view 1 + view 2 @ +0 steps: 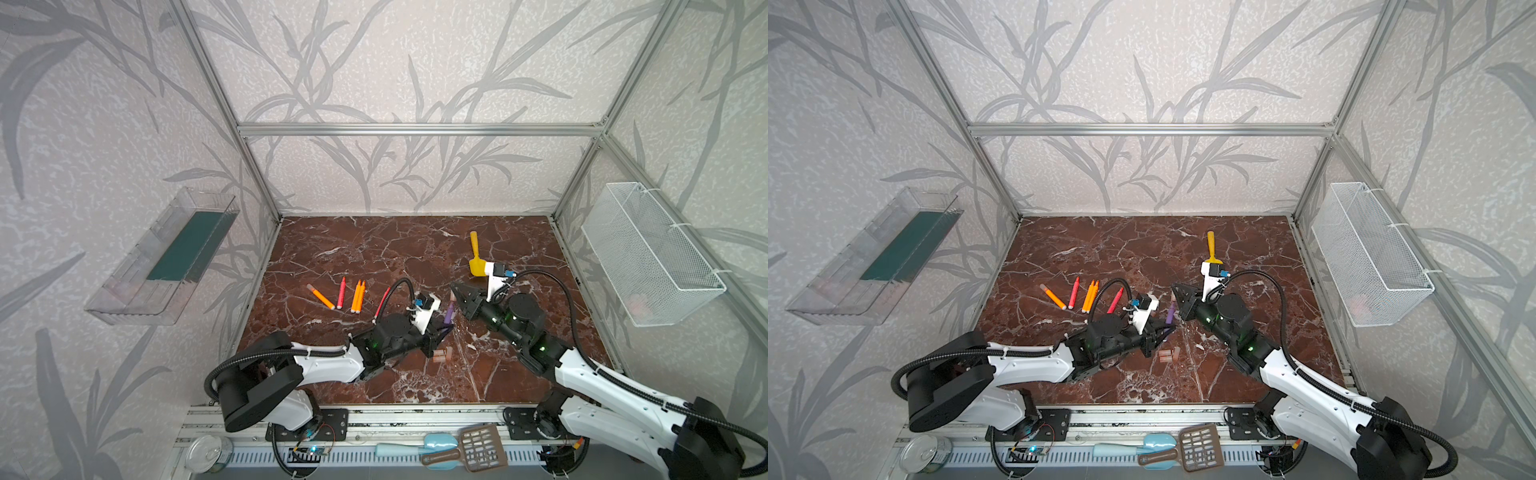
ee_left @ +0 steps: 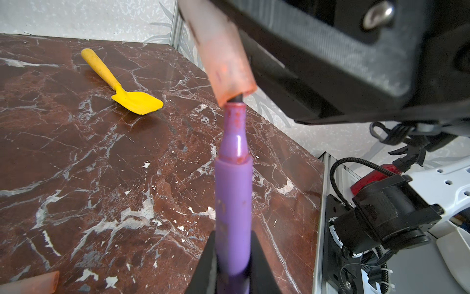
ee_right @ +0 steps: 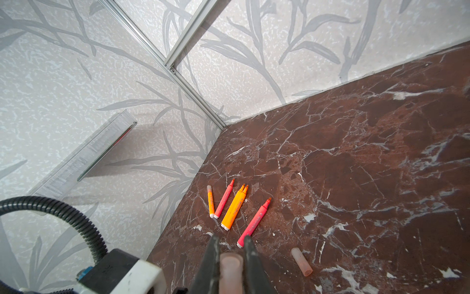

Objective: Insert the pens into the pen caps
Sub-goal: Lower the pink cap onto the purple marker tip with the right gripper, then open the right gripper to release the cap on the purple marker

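Left gripper (image 1: 444, 328), black and parallel-jawed, is clamped on the lower barrel of a slim purple plastic marker pen (image 2: 233, 193). The right gripper (image 3: 231, 241), likewise black, is clamped across a short translucent pinkish-tan pen cap (image 2: 221, 58). Both things are held off the brown marble-patterned table (image 1: 374, 249), near its middle, between the two arms.

The coming move turns on this: the cap lies ahead of the pen with its mouth towards it. The dark nib (image 2: 235, 98) sits at that mouth, while the tapered purple shoulder is wholly outside. The two long axes do not line up. In the left wrist view the cap leans off at a shallow angle, and the nib sits by one side of the rim. I judge the cap needs squaring to the pen before any push along the barrel.

Five more pens lie on the left arm's side: one orange pen (image 3: 210, 203) already capped, two orange pens (image 1: 358, 296) side by side, and two red-pink pens (image 3: 223, 201). Loose caps (image 1: 437, 356) lie just beside the left gripper.

Dark print runs along the barrels in the right wrist view, too small to read, and no brand is legible.
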Tool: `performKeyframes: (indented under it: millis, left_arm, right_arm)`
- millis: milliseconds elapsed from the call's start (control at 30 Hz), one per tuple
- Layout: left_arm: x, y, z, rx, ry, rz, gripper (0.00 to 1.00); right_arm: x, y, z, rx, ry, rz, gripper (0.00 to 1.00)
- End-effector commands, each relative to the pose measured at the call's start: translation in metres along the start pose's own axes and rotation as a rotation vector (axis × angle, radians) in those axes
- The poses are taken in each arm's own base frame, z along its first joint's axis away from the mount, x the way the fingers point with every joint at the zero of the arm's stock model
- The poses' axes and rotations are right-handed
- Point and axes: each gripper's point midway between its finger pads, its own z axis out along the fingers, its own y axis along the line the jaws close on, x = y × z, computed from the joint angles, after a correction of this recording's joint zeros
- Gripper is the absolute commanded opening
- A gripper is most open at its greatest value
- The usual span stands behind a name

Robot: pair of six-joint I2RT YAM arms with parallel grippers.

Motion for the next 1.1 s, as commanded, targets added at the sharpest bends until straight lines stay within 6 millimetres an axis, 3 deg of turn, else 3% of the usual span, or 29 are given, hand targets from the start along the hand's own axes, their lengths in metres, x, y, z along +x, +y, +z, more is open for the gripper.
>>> performKeyframes:
  millis: [0,267,533,733,900,1067]
  left_arm:
    - [-0.012,0.0,-0.005,-0.014,-0.043,-0.009,0.0]
    - [-0.029,-0.012,-0.006,0.047,-0.071,-0.047,0.0]
    - [-0.052,0.001,-0.015,0.08,-0.116,-0.183,0.0]
    - [-0.057,-0.004,-0.019,0.1,-0.119,-0.159,0.0]
    - [-0.057,-0.002,-0.023,0.085,-0.125,-0.138,0.0]
    - [-0.056,-0.002,-0.027,0.08,-0.128,-0.117,0.0]
  right_arm:
    - [-0.003,0.006,-0.005,-0.031,-0.024,0.008,0.0]
    - [0.014,0.016,-0.003,-0.064,0.013,-0.012,0.0]
    - [0.027,0.015,-0.008,-0.061,-0.011,-0.063,0.0]
    - [0.034,0.018,-0.005,-0.085,0.022,-0.077,0.0]
    - [0.037,0.016,-0.003,-0.072,0.036,-0.069,0.17]
    - [0.037,0.01,-0.004,-0.046,0.029,-0.067,0.23]
